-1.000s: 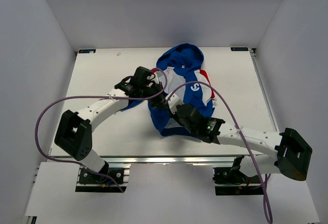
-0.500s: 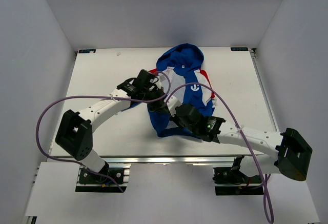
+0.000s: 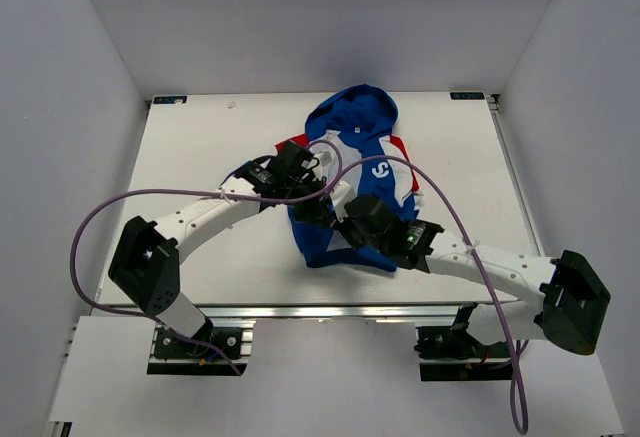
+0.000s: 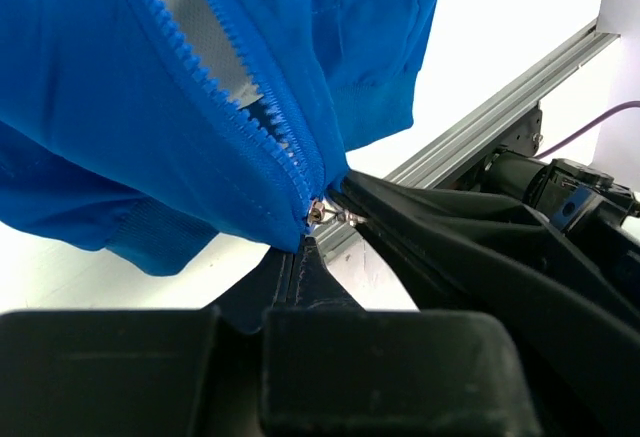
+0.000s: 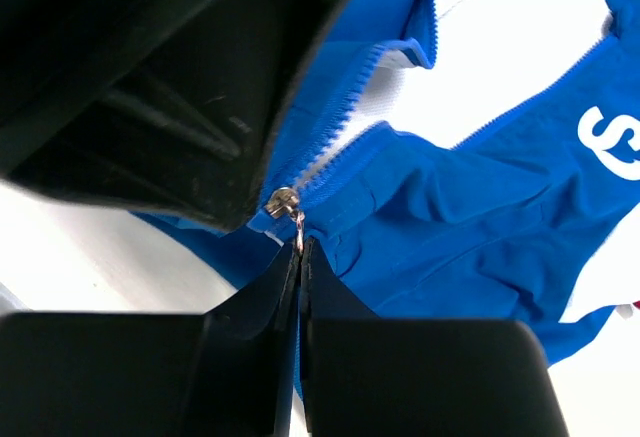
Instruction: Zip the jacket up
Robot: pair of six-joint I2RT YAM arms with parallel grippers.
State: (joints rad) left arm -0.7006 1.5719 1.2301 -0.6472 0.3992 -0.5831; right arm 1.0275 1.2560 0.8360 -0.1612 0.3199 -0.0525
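Note:
The royal blue jacket (image 3: pixel 357 142), with red shoulders and white lining, lies at the table's middle, hood toward the far edge and front open. My left gripper (image 3: pixel 312 200) is shut on the jacket's bottom hem at the zipper base (image 4: pixel 296 229); its jaws (image 4: pixel 300 249) are pressed together. My right gripper (image 3: pixel 343 219) meets it from the right and is shut on the metal zipper pull (image 5: pixel 298 227), just below the slider (image 5: pixel 283 200). The slider (image 4: pixel 318 214) sits at the bottom end of the blue teeth. Above it the teeth (image 4: pixel 215 77) stand apart, with white lining between them.
The white table (image 3: pixel 200 257) has an aluminium rail (image 3: pixel 330 310) along its near edge. Purple cables (image 3: pixel 110 212) loop over both arms. White lettering (image 5: pixel 610 147) shows on the chest panel. The left gripper's black body (image 5: pixel 170 87) fills the right wrist view's upper left.
Both grippers have shifted a little toward the near side, staying together at the zipper base. The jacket's lower part has bunched slightly.

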